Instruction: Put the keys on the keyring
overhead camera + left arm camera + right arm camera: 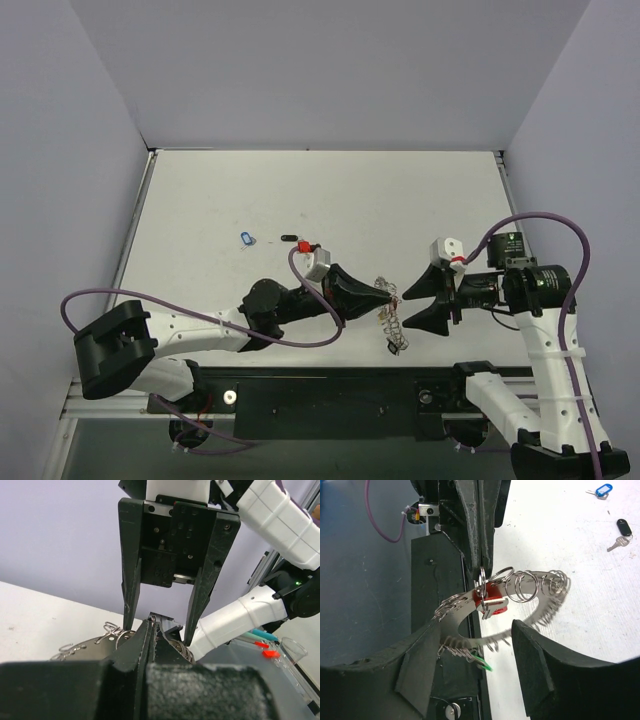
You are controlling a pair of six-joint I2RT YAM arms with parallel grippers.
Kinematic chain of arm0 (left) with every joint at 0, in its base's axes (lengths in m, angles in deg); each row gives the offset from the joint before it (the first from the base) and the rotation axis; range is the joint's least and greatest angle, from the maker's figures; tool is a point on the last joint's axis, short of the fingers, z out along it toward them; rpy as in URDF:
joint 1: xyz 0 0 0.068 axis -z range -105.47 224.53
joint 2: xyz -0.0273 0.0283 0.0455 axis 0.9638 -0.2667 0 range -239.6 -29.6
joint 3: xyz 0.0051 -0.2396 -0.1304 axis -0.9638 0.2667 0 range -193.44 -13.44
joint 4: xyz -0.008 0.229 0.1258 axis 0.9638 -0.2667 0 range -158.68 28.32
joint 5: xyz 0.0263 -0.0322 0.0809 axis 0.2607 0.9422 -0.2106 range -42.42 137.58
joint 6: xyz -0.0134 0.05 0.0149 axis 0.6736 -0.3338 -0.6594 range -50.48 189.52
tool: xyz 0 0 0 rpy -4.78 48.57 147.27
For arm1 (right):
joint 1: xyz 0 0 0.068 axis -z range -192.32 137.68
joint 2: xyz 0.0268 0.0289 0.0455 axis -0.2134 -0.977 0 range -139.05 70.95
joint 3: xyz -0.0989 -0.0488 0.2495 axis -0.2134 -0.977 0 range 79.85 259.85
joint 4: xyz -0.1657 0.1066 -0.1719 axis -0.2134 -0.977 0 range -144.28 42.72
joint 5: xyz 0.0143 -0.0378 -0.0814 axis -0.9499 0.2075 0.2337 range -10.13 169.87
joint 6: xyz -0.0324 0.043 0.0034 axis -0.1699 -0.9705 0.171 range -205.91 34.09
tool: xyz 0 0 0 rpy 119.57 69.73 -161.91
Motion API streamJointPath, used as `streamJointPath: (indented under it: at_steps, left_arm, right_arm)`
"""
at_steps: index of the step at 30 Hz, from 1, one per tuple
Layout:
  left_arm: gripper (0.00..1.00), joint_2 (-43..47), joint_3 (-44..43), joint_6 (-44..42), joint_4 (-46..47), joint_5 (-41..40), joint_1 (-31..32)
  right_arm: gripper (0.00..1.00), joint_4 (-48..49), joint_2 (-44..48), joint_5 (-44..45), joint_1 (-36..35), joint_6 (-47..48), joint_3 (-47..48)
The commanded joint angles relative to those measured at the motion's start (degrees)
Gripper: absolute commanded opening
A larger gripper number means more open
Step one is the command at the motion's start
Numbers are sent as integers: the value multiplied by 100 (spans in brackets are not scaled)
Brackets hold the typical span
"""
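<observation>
**Left gripper pinches keyring, right gripper spread beside it**

White table (320, 190) fills the middle of the top view. Both arms meet at its lower centre.

Left gripper (385, 293) reaches in from the lower left, fingers pressed together, tips pinching a wire loop on the rim of the keyring (457, 611).

Right gripper (407, 308) comes in from the right, fingers spread, both tips just right of the keyring. Can't tell if either touches it.

Keyring sits tilted between the two grippers, lower centre of the top view.

A red-tagged key (492, 603) hangs just below the left tips, and a green tag (483, 663) hangs at the ring's lower edge.

Blue-tagged key (248, 238) and black-tagged key (290, 238) lie on the table, centre-left, well apart from the keyring.
</observation>
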Motion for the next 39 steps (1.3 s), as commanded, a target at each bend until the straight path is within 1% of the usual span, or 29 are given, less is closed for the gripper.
streamJointPath:
  at_steps: [1,5,10,13,18,19,20,21,22,27,29,31,32,33,34,35,36,37,39]
  left_arm:
    - [0,6,-167,122,829,-252,82]
    - [0,129,-88,8,688,-339,91]
    - [0,252,-106,-221,424,-287,91]
    - [0,296,-158,-396,188,-156,91]
    - [0,358,-220,-520,37,-58,91]
    - [0,366,-203,-528,55,-58,91]
    - [0,366,-185,-520,99,-93,91]
    - [0,358,-176,-502,125,-102,91]
    - [0,358,-167,-493,204,-120,91]
    - [0,279,-132,-458,485,-208,135]
    - [0,287,-132,-493,538,-252,161]
    - [0,322,-132,-572,504,-278,187]
    - [0,331,-141,-607,434,-313,205]
    - [0,375,-132,-729,346,-313,222]
    - [0,410,-158,-800,162,-348,249]
    - [0,471,-159,-949,-22,-435,275]
    - [0,498,-150,-1090,-94,-480,293]
    - [0,576,-132,-1134,-173,-567,319]
    - [0,647,-89,-1231,-165,-682,346]
  right_arm:
    - [56,-321,-91,-539,32,269,297]
    - [59,-409,-3,-567,58,180,473]
    - [59,-427,59,-461,67,391,412]
    - [54,-462,41,-627,67,618,386]
    - [52,-752,-65,-689,23,821,421]
    - [52,-987,-39,-689,14,961,386]
    - [52,-1172,-56,-689,5,1511,342]
    - [52,-1505,-21,-689,5,1812,315]
    - [53,-1525,40,-689,23,1971,307]
    - [53,-1665,50,-689,58,1999,578]
    - [55,-1753,23,-681,93,2061,719]
    - [56,-2042,15,-689,154,2446,798]
    - [57,-2192,14,-689,190,2804,825]
    - [57,-2298,14,-689,199,2869,842]
    - [58,-2308,-3,-689,242,2765,843]
    - [59,-2238,-21,-689,312,2451,886]
    - [59,-2011,-47,-689,330,2195,904]
    - [58,-1809,-38,-689,339,1619,956]
    - [57,-1535,-73,-681,357,1280,966]
